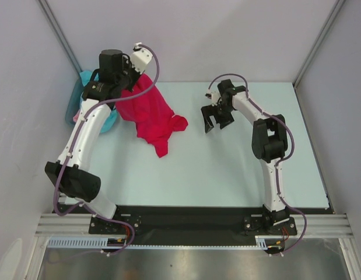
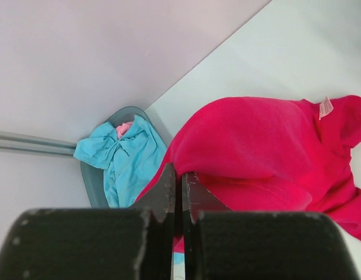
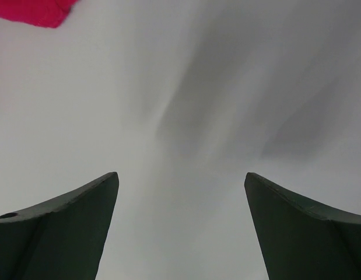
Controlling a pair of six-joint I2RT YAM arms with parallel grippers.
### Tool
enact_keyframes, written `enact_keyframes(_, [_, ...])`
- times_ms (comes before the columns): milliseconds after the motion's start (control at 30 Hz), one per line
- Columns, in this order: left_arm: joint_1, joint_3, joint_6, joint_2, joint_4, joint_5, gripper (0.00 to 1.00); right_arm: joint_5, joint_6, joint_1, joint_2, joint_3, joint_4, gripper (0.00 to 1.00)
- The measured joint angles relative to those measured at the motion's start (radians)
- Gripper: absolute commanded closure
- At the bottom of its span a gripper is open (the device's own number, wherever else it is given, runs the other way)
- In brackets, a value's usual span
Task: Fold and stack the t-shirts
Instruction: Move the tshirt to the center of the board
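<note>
Left end effector (image 1: 135,76) (image 2: 175,178) pinched tight on an edge of the red shirt (image 1: 152,114) (image 2: 262,146), up near the far left corner of the table (image 1: 227,175). Jaws pressed together in the left wrist view, red cloth bunched around their tips. Shirt crumpled, trailing from that grip down toward the table's middle, a small pale label (image 2: 325,107) showing near its far side. Behind it, at the left edge, a tub (image 2: 90,181) with a turquoise shirt (image 2: 130,157) (image 1: 110,121) spilling over the rim and a bit of pink shirt (image 2: 123,127) on top. Right end effector (image 1: 214,119) (image 3: 180,178) spread wide and holding nothing, over bare table nearer the far edge, just right of the red shirt and apart from it.
</note>
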Motion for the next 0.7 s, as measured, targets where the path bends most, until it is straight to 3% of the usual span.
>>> enact_keyframes(200, [-0.017,0.130,-0.023,0.067,0.031,-0.061,1.00,-0.017,0.000,0.020,0.042,0.080,-0.014,0.01])
enact_keyframes(400, [-0.063,0.221,-0.021,0.130,0.056,-0.129,1.00,0.003,-0.006,0.059,0.018,0.039,0.037,0.04])
enact_keyframes(700, [-0.092,0.223,-0.048,0.247,0.007,-0.191,1.00,0.308,-0.164,0.291,-0.201,-0.206,0.289,0.03])
